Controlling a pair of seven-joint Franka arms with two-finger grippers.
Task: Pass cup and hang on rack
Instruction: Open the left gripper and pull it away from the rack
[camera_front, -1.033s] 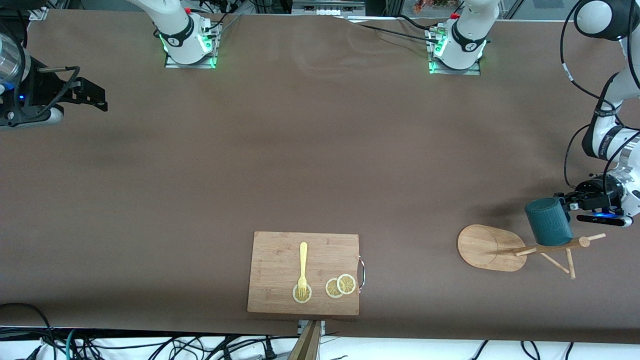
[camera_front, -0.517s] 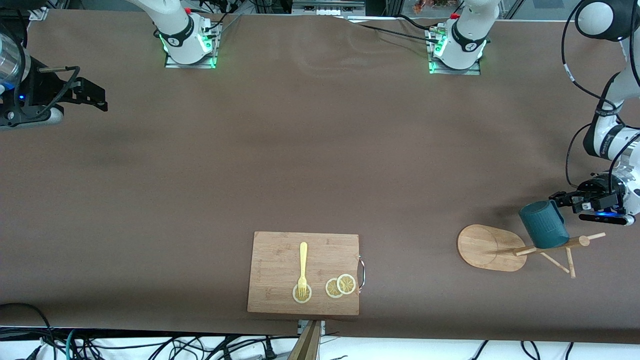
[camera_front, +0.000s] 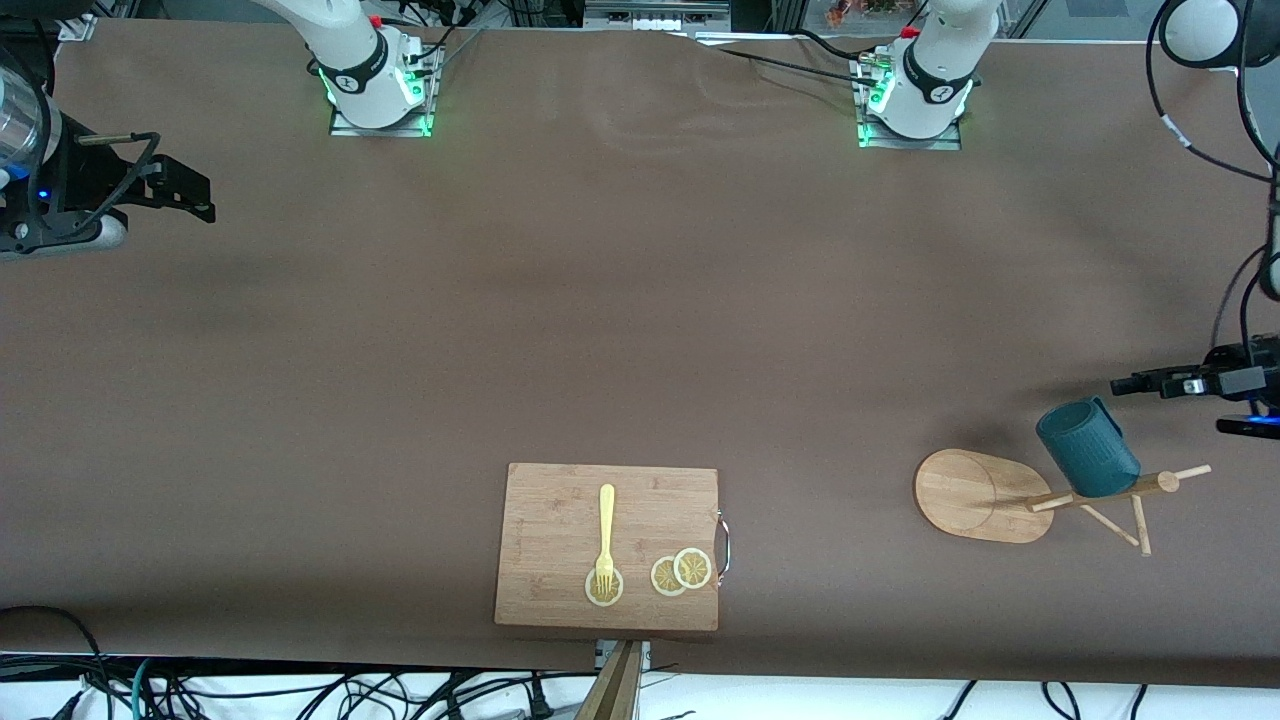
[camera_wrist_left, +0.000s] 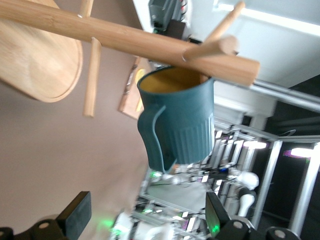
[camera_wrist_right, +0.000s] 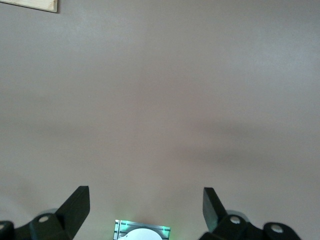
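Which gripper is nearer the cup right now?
Left. The left gripper is open beside the cup, which hangs on the rack. The right gripper waits open at the right arm's end of the table.

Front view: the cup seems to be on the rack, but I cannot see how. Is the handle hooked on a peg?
Observer: No. The left wrist view shows the cup with its mouth over a peg of the rack; the handle hangs free.
Operator: Is the left gripper touching the cup?
Observer: No. The left gripper is open and apart from the cup, with nothing between its fingers.
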